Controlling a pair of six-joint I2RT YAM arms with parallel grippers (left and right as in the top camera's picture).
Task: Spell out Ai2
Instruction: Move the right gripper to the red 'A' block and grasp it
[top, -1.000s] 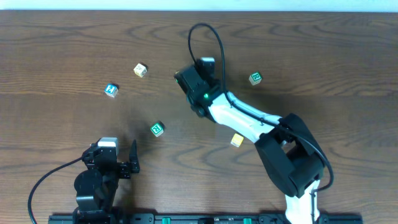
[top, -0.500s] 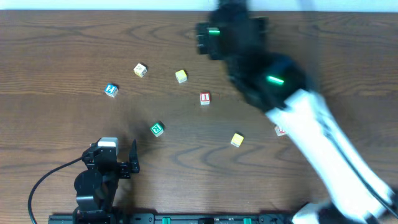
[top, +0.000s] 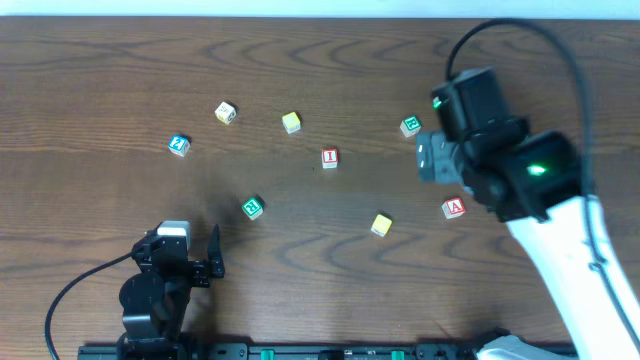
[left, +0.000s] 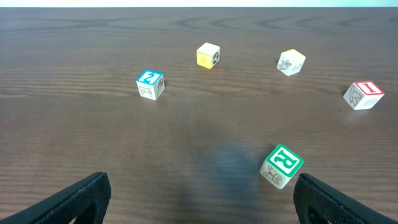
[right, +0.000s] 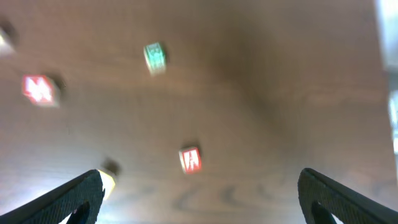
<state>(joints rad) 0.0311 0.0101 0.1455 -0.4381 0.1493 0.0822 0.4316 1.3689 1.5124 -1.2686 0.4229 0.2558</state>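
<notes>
Brown wood makes the top of the table (top: 100, 60), and we see little letter blocks spread out on it, all apart from each other. We can read a white A on the red A block (top: 454, 208). It sits at the right of the overhead picture, just beside the right arm (top: 545, 185). The red I block (top: 330, 157) sits near the middle. The blue block (top: 178, 145) is at the left, and in the left wrist picture its white mark looks like a 2 to us. The green R block (left: 283, 165) shows a white R, low and to the right in the left wrist picture. We cannot read the other blocks.

The left claw (left: 199, 202) is spread wide at the lower left of the overhead picture and holds nothing. The right claw (right: 199, 199) is spread wide too, with nothing in it. Its picture is blurry, but we can make out the red A block near the middle of it.
</notes>
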